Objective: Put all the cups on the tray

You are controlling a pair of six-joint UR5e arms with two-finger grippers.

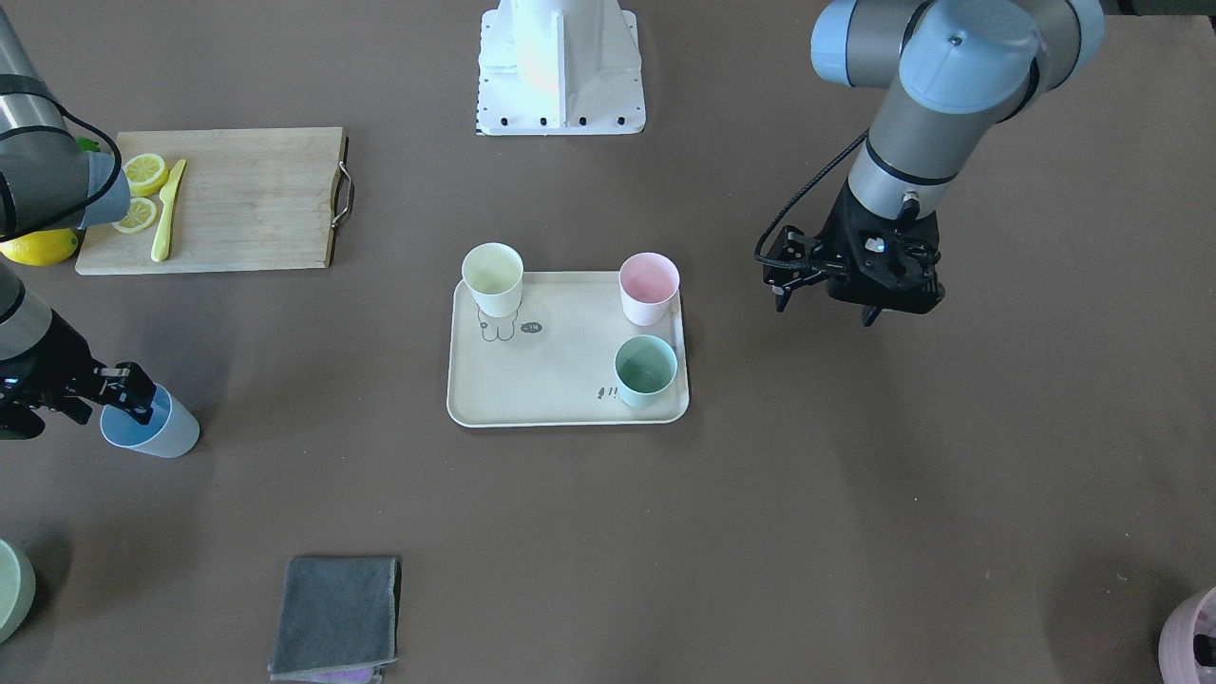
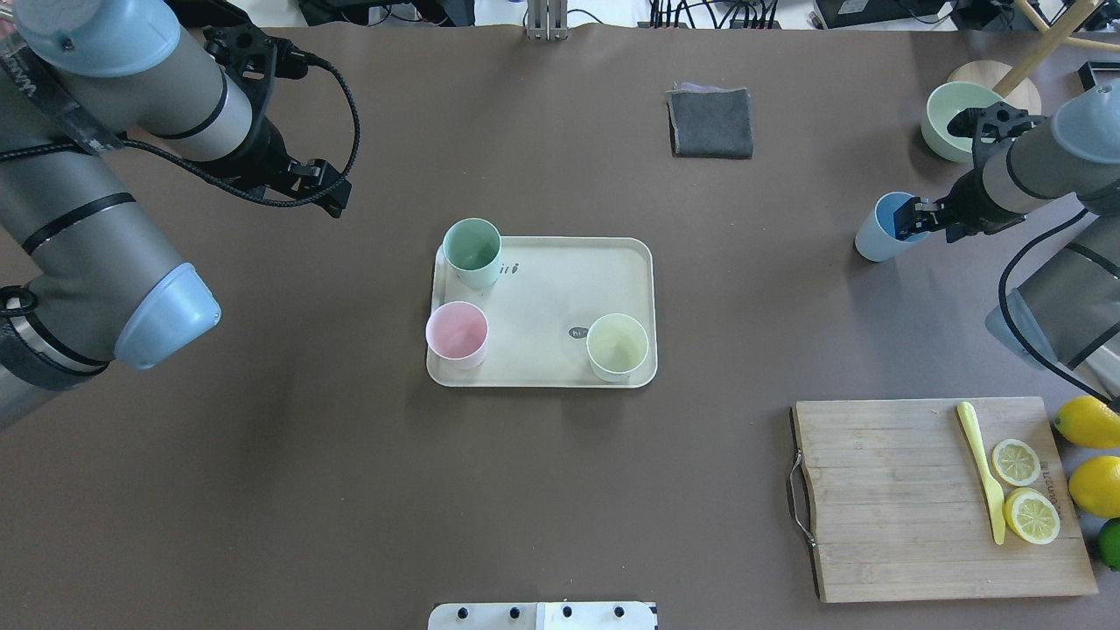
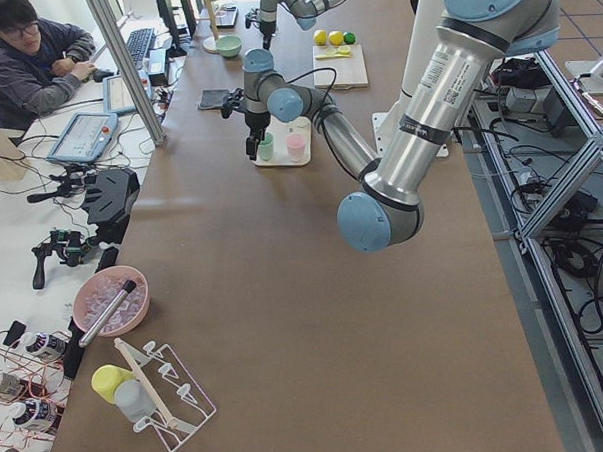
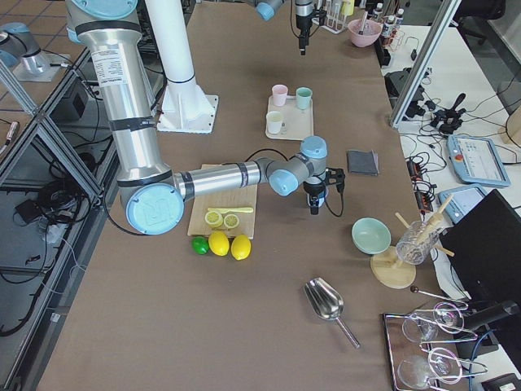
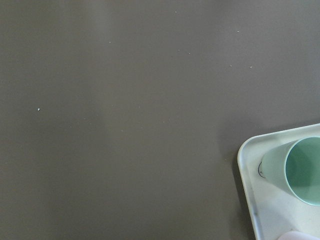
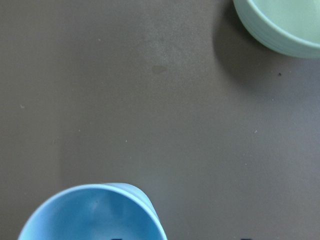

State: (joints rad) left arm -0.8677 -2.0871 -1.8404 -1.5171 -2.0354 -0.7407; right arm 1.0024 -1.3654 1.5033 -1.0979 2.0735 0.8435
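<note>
- tray [image 2: 547, 289]: lies flat at mid-tabletop [image 2: 350, 490].
- mint green cup [image 2: 472, 254], pale pink cup [image 2: 456, 334] and pale yellow cup [image 2: 618, 346]: all upright on the tray, each at a corner. green and pink share the short side nearer the left arm.
- light blue cup [image 2: 882, 229]: on the tabletop, well apart from the tray, near the sage-green bowl [image 2: 949, 118].
- right tool [image 2: 914, 214]: at the blue cup's rim, with one finger inside the mouth. the grip is closing but not yet clamped.
- left tool [image 1: 869, 309]: above bare tabletop beside the tray, holding nothing. its jaws are wide open.
- cutting board [image 2: 892, 499]: carries lemon slices [image 2: 1024, 490] and a yellow knife [image 2: 984, 472].
</note>
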